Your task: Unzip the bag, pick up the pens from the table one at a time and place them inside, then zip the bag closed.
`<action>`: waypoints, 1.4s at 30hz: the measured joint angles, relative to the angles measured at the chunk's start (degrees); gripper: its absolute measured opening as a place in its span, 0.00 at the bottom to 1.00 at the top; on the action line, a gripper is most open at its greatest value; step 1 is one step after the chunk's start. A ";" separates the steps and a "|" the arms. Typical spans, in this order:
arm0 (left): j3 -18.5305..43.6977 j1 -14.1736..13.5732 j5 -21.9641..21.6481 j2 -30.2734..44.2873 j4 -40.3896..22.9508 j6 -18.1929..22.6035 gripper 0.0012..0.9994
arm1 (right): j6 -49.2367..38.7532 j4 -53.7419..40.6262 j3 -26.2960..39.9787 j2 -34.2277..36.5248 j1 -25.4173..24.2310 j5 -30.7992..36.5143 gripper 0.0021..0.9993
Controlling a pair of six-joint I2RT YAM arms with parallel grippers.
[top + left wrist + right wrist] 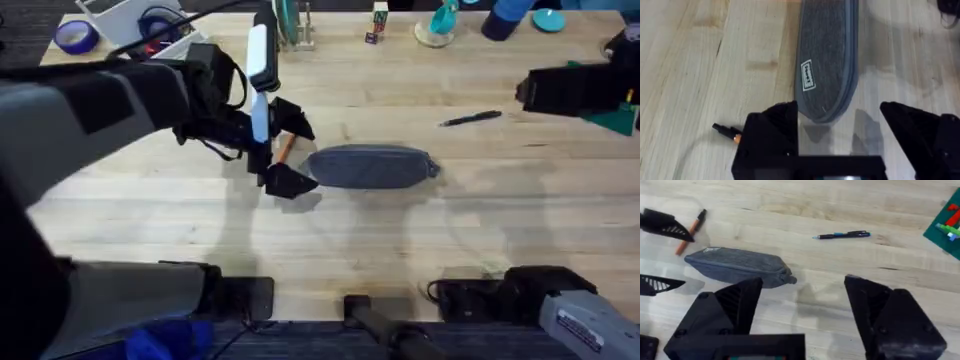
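The grey-blue pouch [372,166] lies zipped at the centre of the maple table [480,230]. The left gripper [283,150] hangs with fingers spread at its left end, over the orange pen [284,148]. The dark pen [471,119] lies to the upper right, near the right gripper [805,310], whose fingers are also wide apart.

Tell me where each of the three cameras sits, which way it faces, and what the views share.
Overhead: fixed above the arm bases, looking down and forward over the light wood-plank table; the left arm rises large, its open left gripper beside the oblong grey-blue fabric pouch.
Left wrist: on the left arm, looking down at the pouch's end between its own black fingers.
Right wrist: on the right arm, looking across the table; the pouch lies to the upper left, not between the open right gripper's fingers.
Shared: all show the pouch and the orange pen; overhead and right wrist share the dark pen.
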 joint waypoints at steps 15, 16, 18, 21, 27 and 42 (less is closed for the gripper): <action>-0.02 -0.11 2.12 3.77 2.88 0.00 1.00 | 0.00 0.00 0.00 0.02 0.00 0.00 1.00; -0.02 -0.11 2.14 3.77 2.87 0.00 1.00 | 0.00 0.00 0.00 0.02 0.00 0.00 1.00; -0.02 -0.11 2.14 3.77 2.88 0.00 1.00 | 0.00 0.00 0.00 0.02 0.00 0.00 1.00; -0.02 -0.11 2.25 3.77 2.86 0.00 1.00 | 0.00 0.00 0.00 0.00 0.00 0.00 1.00; -0.02 -0.11 2.31 3.77 2.88 -0.02 0.55 | 0.00 0.00 0.00 0.02 0.00 0.00 1.00; -0.02 -0.11 2.29 3.77 3.78 0.22 0.04 | 0.00 0.04 0.00 0.02 0.00 0.00 1.00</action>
